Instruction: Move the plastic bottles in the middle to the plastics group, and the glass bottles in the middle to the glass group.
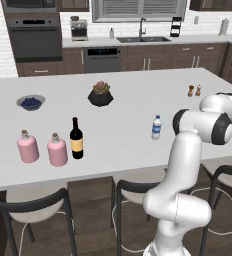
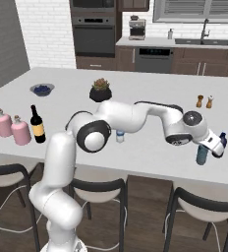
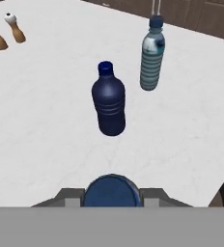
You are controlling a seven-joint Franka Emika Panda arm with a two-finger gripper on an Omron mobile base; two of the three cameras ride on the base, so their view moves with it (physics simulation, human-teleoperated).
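Note:
The clear water bottle [image 1: 156, 127] with a blue label stands mid-counter, half hidden by my arm in the right base view [image 2: 120, 136]. The dark wine bottle [image 1: 76, 140] stands right beside two pink flasks [image 1: 28, 147] [image 1: 57, 150] at the left. My gripper [image 2: 215, 149] is low over the counter's right end. In the hand view its fingers [image 3: 68, 197] press both sides of a round blue bottle top [image 3: 111, 189]. Just ahead stands a dark blue opaque bottle [image 3: 109, 101], apart from the gripper [image 3: 111, 195].
A teal ribbed bottle [image 3: 151, 55] with a blue cap stands beyond the dark blue one. Salt and pepper shakers [image 3: 7, 31] are off to one side. A potted plant [image 1: 100, 94] and a bowl of blueberries [image 1: 31, 102] sit farther back. Stools [image 1: 33, 210] line the counter's near edge.

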